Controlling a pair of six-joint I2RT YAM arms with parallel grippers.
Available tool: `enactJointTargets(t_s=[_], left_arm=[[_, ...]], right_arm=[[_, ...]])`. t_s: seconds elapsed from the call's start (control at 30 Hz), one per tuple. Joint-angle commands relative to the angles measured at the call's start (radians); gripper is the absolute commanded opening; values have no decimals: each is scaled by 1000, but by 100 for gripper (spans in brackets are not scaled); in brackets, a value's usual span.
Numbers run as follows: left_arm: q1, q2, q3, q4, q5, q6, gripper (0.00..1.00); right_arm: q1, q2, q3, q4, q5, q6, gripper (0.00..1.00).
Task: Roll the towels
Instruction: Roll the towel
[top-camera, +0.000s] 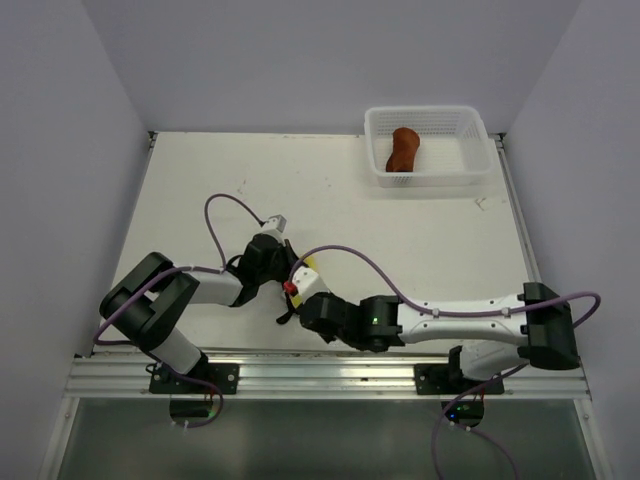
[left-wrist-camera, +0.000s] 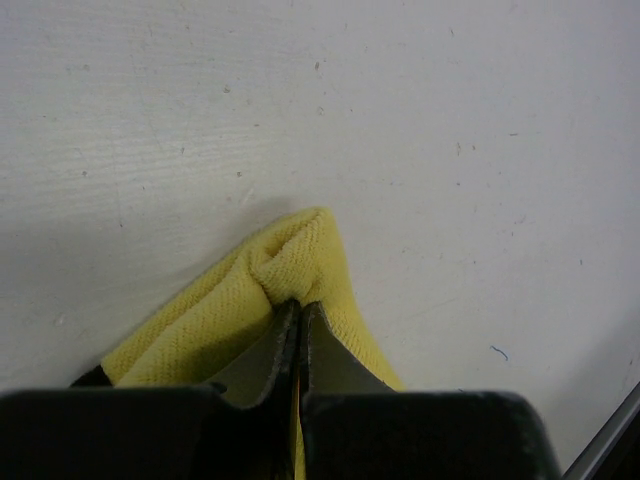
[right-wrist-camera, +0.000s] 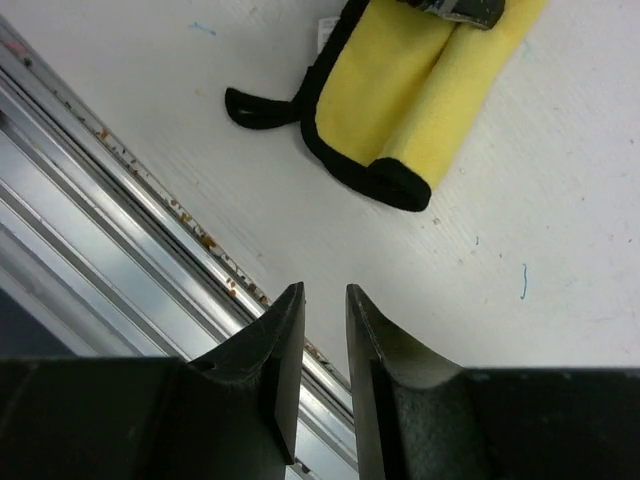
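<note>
The yellow towel (right-wrist-camera: 400, 90) with dark edging lies near the table's front edge, part of it rolled into a tube along one side. My left gripper (left-wrist-camera: 300, 303) is shut on a bunched fold of this yellow towel (left-wrist-camera: 200, 330). My right gripper (right-wrist-camera: 325, 292) hovers just in front of it over the table's edge rail, its jaws a little apart with nothing between them. In the top view both grippers meet at the yellow towel (top-camera: 305, 268). The rust-brown towel (top-camera: 404, 148) lies rolled up inside the white basket (top-camera: 470, 125).
An aluminium rail (right-wrist-camera: 130, 200) runs along the table's front edge right under my right gripper. A black loop (right-wrist-camera: 255, 105) hangs off the yellow towel's edge. The basket stands at the back right, and cables arc over both arms.
</note>
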Motion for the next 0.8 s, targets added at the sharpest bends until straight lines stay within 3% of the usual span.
enactJointTargets(t_s=[0.0,0.27,0.37,0.77], left_arm=[[16,8,-38,-64,-82,46,0],[16,-1,-41,-63,-85,48,0],[16,2,-42,-60,-80,46,0],[16,9,-41,-53,-69,51,0]], right_arm=[[-82,-56,-46,87,-123,55,27],[-322,-44,-66,158,-317,221,31],[-381,-9,-57,188,-387,267,38],[-467,132,-40,219,-454,321,43]])
